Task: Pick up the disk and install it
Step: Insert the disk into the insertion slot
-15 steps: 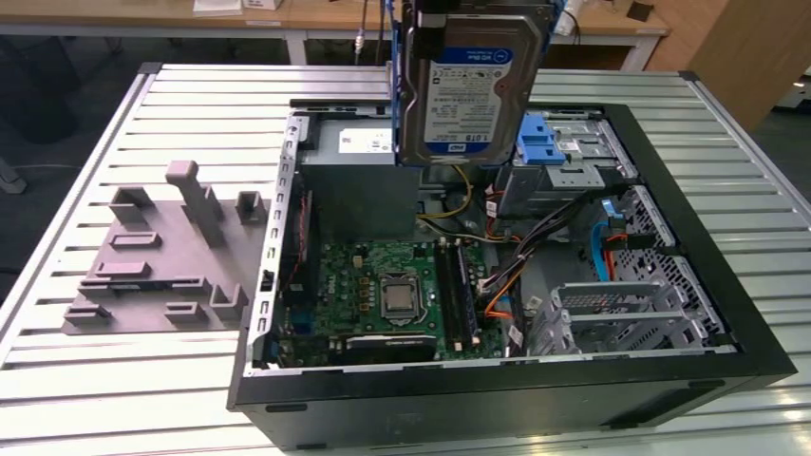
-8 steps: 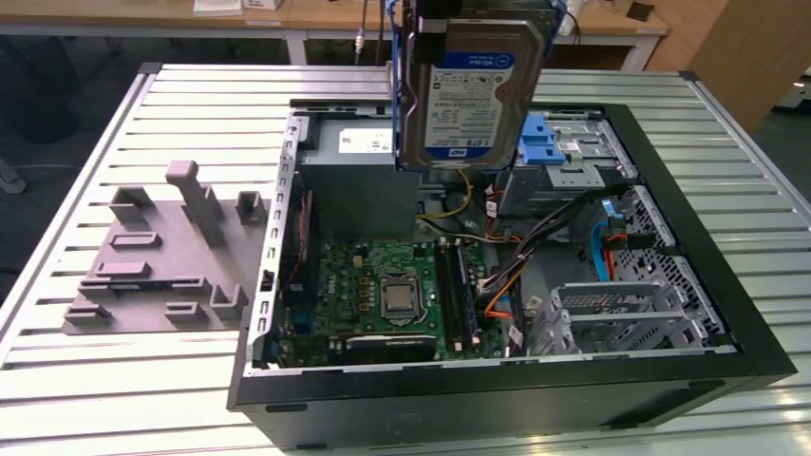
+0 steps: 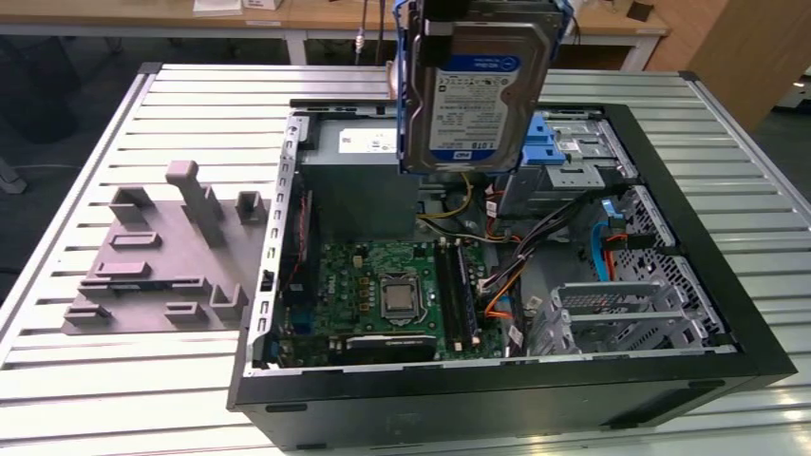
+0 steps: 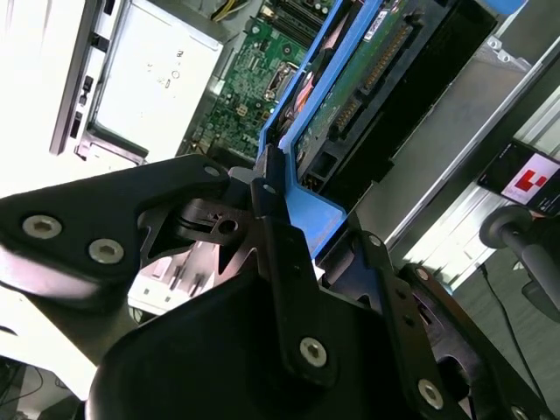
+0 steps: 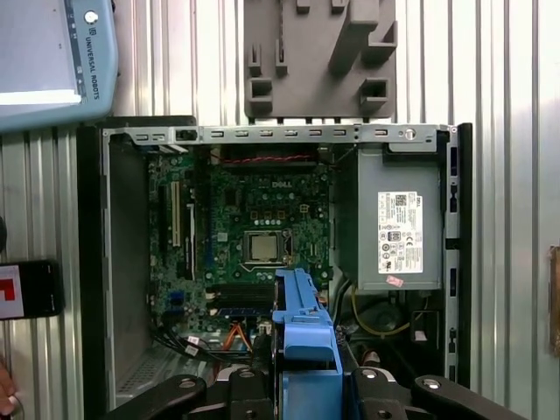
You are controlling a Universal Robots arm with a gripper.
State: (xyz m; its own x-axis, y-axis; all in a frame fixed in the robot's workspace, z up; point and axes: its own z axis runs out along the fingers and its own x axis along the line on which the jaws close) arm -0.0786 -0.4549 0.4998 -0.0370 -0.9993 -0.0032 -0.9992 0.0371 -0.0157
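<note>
Black fingers (image 4: 284, 280) pinch the blue-framed disk (image 3: 476, 95) above the open computer case (image 3: 507, 399) holding a motherboard (image 3: 380, 285).

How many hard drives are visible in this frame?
1. The disk, in its blue carrier, hangs upright in the gripper above the open computer case. Others may be hidden inside the case's drive cages.

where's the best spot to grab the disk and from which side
The blue frame at its top end, from above, as the gripper pinches it: the disk hangs upright over the open computer, so its thin flat sides suit a pinch.
</note>
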